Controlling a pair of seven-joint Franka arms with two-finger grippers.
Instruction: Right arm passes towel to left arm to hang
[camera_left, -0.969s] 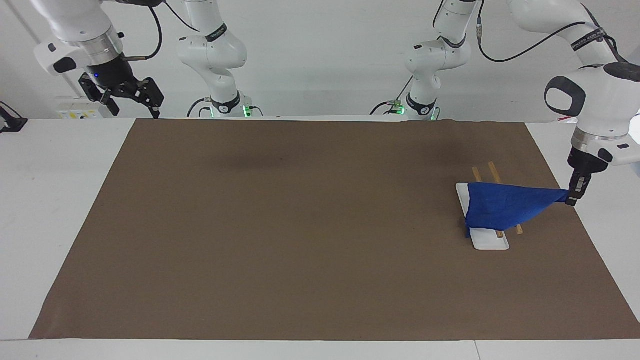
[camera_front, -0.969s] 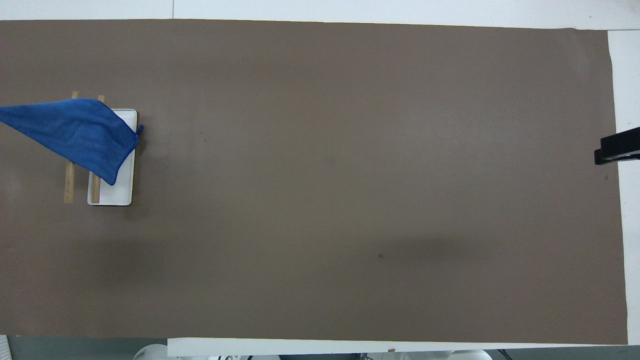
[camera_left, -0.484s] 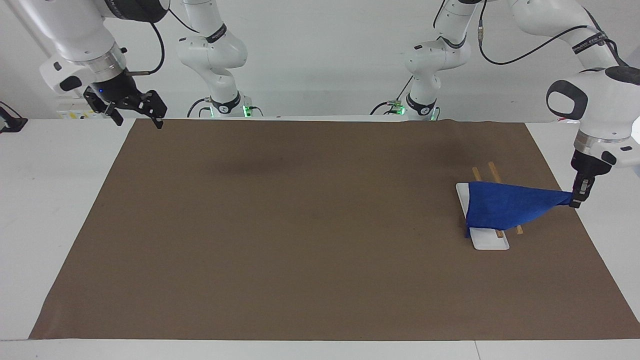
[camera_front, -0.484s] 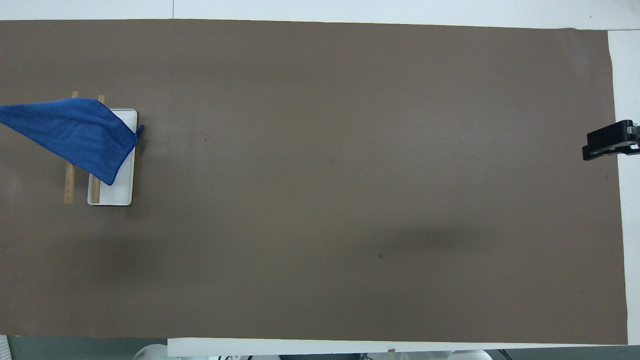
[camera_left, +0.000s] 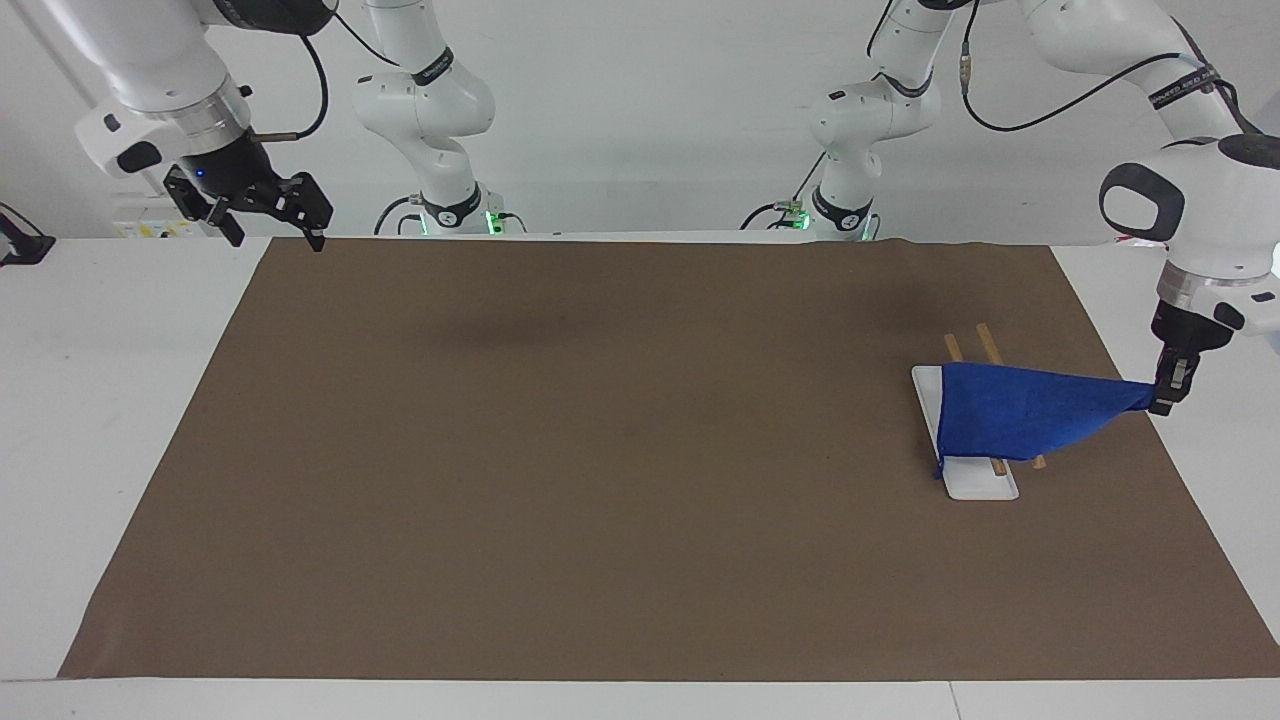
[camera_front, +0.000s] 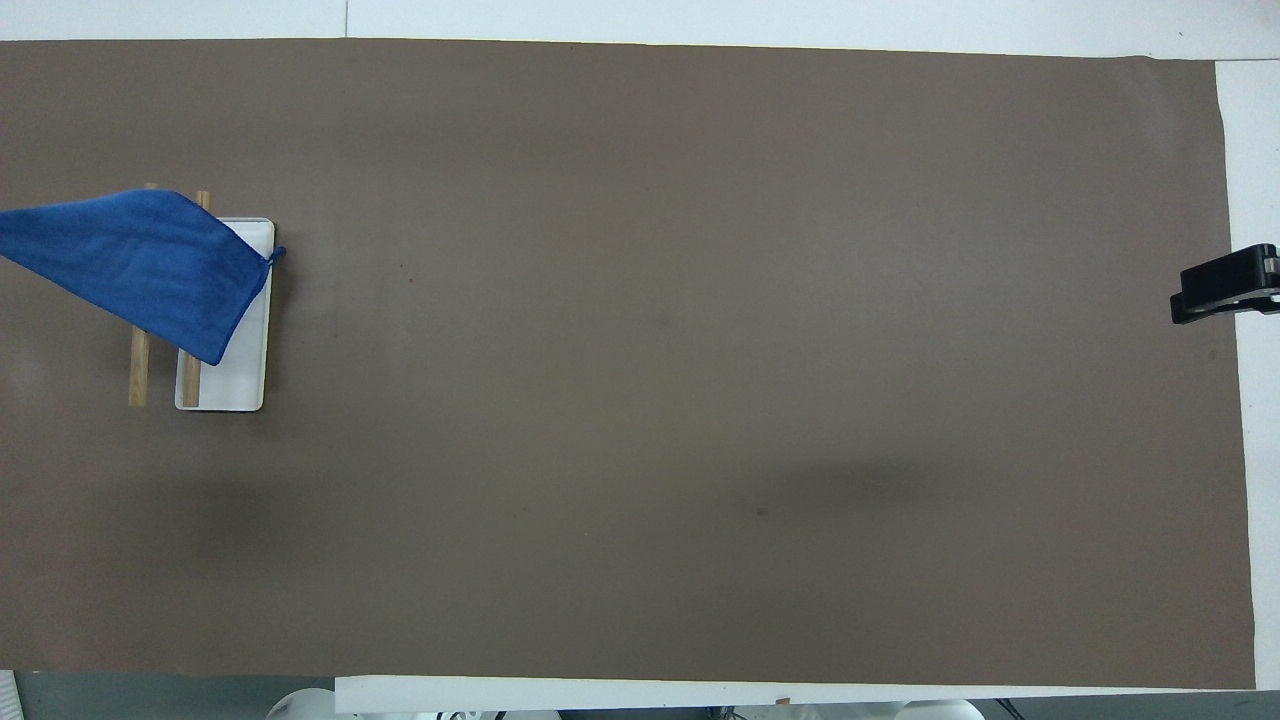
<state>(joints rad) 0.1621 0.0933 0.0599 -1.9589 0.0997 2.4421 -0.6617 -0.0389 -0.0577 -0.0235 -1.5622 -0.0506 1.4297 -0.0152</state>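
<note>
The royal-blue towel (camera_left: 1020, 415) lies over the two wooden rods of the rack (camera_left: 988, 345) at the left arm's end of the table. It also shows in the overhead view (camera_front: 140, 265), stretched to a point past the mat's edge. My left gripper (camera_left: 1165, 400) is shut on that stretched corner, low over the mat's edge beside the rack; it is out of the overhead view. My right gripper (camera_left: 272, 236), with its blue light, is open and empty, up over the middle of the mat's edge at the right arm's end, and its tip shows in the overhead view (camera_front: 1225, 285).
The rack stands on a white tray-like base (camera_left: 985, 485), also seen from above (camera_front: 240, 380). A brown mat (camera_left: 600, 450) covers most of the white table. Both arm bases stand at the robots' edge of the table.
My left gripper has moved slightly outward with the towel corner, drawing the towel tauter over the rods. My right gripper shifted a little over the middle of its edge of the mat.
</note>
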